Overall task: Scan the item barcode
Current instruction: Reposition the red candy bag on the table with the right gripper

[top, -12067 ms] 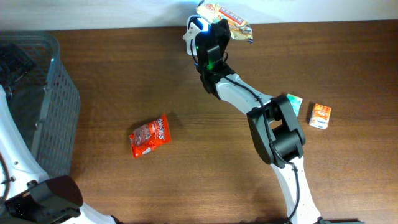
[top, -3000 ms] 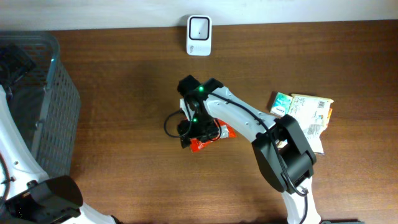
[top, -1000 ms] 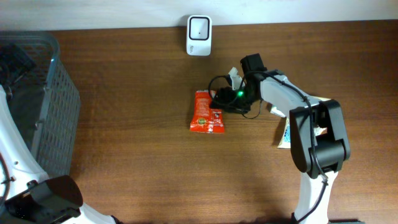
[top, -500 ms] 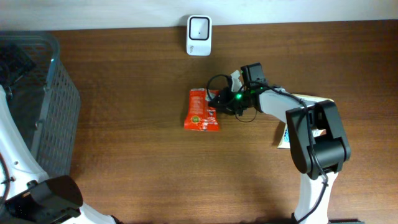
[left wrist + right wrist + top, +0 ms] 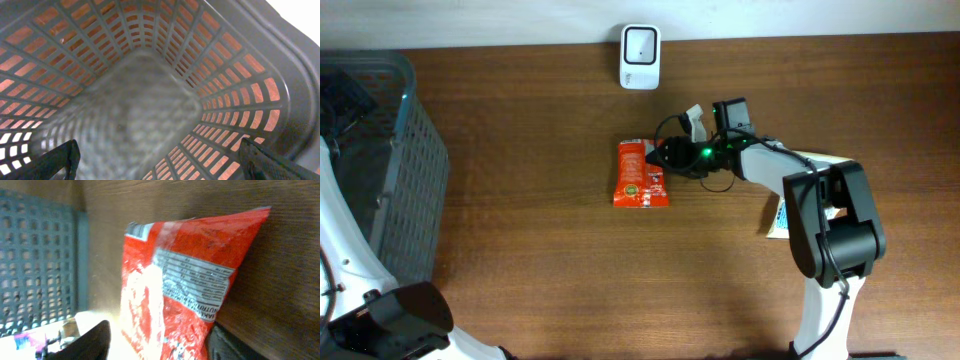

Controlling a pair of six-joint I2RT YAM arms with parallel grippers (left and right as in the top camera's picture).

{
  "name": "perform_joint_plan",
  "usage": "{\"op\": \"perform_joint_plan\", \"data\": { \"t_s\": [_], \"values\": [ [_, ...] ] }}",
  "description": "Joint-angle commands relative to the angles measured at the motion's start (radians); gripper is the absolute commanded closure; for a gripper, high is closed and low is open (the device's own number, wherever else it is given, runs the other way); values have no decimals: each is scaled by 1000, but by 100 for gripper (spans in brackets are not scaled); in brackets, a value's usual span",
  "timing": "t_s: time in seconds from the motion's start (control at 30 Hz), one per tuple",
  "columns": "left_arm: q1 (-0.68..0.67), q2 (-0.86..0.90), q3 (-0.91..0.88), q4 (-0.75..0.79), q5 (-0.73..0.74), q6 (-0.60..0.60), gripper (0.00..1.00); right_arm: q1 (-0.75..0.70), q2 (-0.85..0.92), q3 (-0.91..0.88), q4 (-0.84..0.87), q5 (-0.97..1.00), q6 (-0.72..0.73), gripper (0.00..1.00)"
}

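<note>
The item, a red snack packet (image 5: 641, 174), lies flat on the wooden table, below the white barcode scanner (image 5: 640, 43). My right gripper (image 5: 669, 156) is low at the packet's upper right end. In the right wrist view the packet (image 5: 190, 285) shows its white nutrition panel, and its near end lies between my right gripper's (image 5: 160, 349) parted jaws. The right finger (image 5: 235, 347) touches it and the left finger (image 5: 85, 344) stands clear. My left gripper (image 5: 162, 165) hangs wide open over the inside of the grey basket (image 5: 150, 90), with nothing between its fingers.
The grey slatted basket (image 5: 415, 190) stands at the table's left edge. Several flat packets (image 5: 778, 218) lie at the right, partly under the right arm (image 5: 825, 220). A cable loops beside the right wrist.
The red packet has slid a little left and up across the table, with the right gripper following at its right end. The left arm has not moved.
</note>
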Motion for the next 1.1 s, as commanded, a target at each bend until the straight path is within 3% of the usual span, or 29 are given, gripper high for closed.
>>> {"op": "perform_joint_plan", "data": {
  "t_s": [0.0,0.23,0.3,0.4,0.5,0.53,0.57,0.77,1.07],
  "values": [
    [2,-1,-1,2,-4,-10,1,59,16,-3,23,139,-16,26],
    [2,-1,-1,2,-4,-10,1,112,62,-3,111,241,55,26],
    [2,-1,-1,2,-4,-10,1,112,87,-3,120,240,98,38],
    [2,-1,-1,2,-4,-10,1,112,122,-3,129,236,166,66],
    [2,-1,-1,2,-4,-10,1,112,128,-3,138,216,169,77],
    [2,-1,-1,2,-4,-10,1,112,127,-2,142,188,169,91],
    [2,-1,-1,2,-4,-10,1,109,122,-2,145,150,169,96],
    [2,-1,-1,2,-4,-10,1,63,36,-2,53,96,131,96],
    [2,-1,-1,2,-4,-10,1,78,-320,24,-359,486,-85,96]
  ]
}}
